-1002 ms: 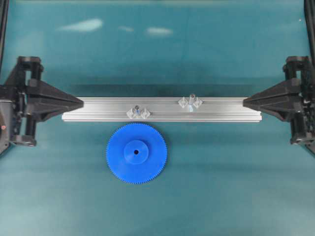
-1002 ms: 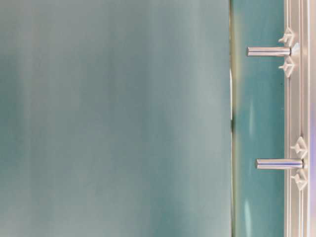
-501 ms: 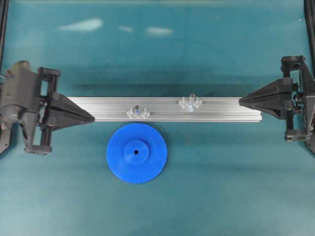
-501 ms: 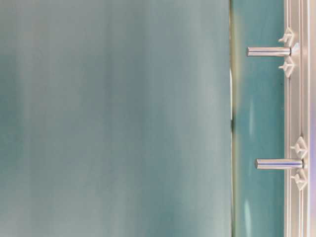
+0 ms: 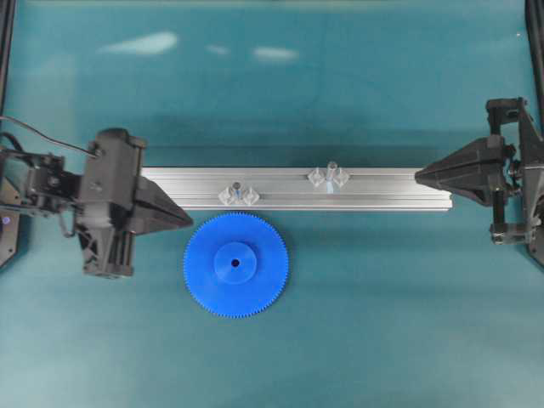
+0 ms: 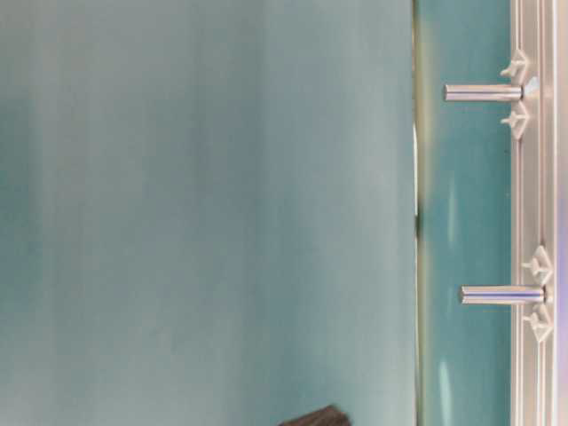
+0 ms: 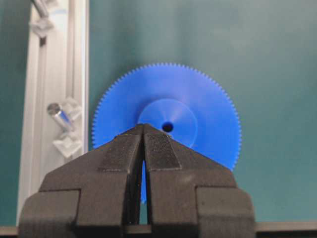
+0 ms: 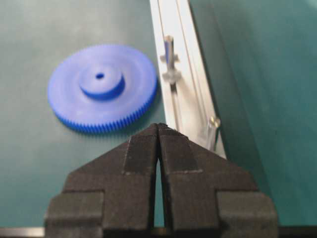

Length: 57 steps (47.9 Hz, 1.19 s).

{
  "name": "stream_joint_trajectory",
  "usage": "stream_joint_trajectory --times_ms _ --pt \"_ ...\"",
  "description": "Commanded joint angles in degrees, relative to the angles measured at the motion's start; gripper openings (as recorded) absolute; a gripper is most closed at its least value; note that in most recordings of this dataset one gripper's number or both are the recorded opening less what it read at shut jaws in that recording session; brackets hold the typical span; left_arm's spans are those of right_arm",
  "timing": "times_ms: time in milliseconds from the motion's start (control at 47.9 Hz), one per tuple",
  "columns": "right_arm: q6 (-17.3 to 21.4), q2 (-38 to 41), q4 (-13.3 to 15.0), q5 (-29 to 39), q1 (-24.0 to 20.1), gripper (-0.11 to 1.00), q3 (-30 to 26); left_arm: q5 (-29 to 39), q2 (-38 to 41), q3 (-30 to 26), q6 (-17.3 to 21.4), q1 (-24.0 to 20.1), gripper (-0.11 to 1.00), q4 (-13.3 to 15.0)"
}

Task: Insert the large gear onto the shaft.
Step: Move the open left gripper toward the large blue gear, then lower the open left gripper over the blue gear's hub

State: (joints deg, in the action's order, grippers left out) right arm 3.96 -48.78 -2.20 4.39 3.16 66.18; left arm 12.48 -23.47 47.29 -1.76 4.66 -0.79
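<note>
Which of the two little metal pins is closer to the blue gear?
The pin with the dark tip, on the left part of the rail. It stands just above the blue gear. The other pin is further right.

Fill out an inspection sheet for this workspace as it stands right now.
Surface: teal table, faint light reflections at the far side.
Job's things: large gear flat on the table just in front of the aluminium rail; shaft upright on the rail, bare.
Clutter: second pin on the rail, nothing else.
Grippers: left gripper shut, empty, beside the gear's edge; right gripper shut, empty, at the rail's end.
Cables: black cable on left arm.
Surroundings: dark frame posts at the edges.
</note>
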Motion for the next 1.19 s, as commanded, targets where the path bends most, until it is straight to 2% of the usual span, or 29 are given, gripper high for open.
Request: stream_joint_trajectory --times_ms 0,355,605,919,1169 --pt "0.44 0.26 0.0 1.23 0.09 0.05 -1.23 -0.09 1.23 -2.02 -0.26 0.35 -0.01 -0.09" --pt "0.53 0.35 0.0 2.99 0.09 0.05 -0.44 5.36 8.7 -5.36 -0.09 1.14 -0.01 -0.18" --pt "0.79 0.26 0.0 5.19 0.18 0.05 0.35 6.06 13.54 -8.44 -0.44 1.85 -0.01 -0.18" --pt "0.88 0.26 -0.09 5.19 0.18 0.05 0.88 8.17 17.58 -11.95 -0.35 3.43 -0.01 -0.18" --pt "0.88 0.18 -0.09 5.19 0.18 0.05 1.14 12.48 21.45 -15.12 -0.62 3.43 -0.01 -0.09"
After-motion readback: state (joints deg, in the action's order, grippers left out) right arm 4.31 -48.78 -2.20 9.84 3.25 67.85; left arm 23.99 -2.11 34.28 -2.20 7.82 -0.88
